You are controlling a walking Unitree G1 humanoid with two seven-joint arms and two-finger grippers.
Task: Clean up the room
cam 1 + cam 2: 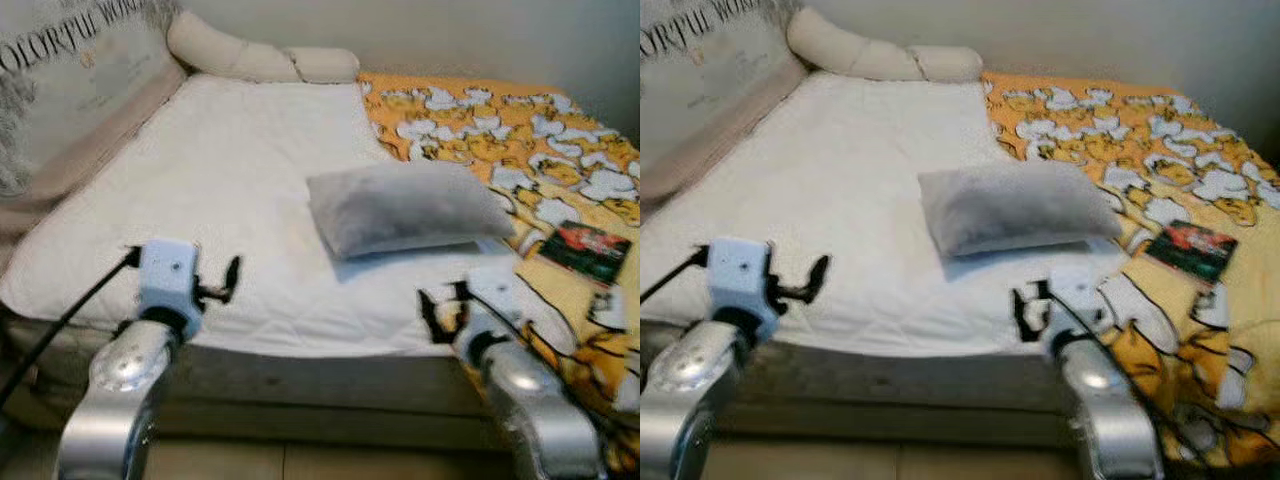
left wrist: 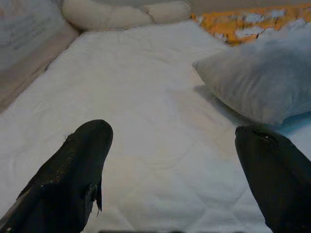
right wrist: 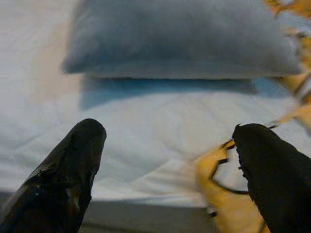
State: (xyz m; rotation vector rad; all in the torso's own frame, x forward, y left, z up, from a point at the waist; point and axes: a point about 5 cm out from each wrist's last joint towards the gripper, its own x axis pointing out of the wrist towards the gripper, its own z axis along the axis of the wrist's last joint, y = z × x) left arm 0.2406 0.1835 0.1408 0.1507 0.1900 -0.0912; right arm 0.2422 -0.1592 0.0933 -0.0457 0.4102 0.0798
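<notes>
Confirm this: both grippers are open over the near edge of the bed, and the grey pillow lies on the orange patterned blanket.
Not quite. In the left eye view the grey pillow lies mostly on the white mattress, beside the orange blanket. Both the left gripper and right gripper are open.

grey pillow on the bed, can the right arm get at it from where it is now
Probably yes: the right gripper is open, aimed at the grey pillow, with only bare white sheet between them.

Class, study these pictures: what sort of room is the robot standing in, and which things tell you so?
Most likely a bedroom: a bed with a white quilted mattress, a soft grey pillow lying on it, and an orange cartoon-print blanket spread along its right side.
</notes>
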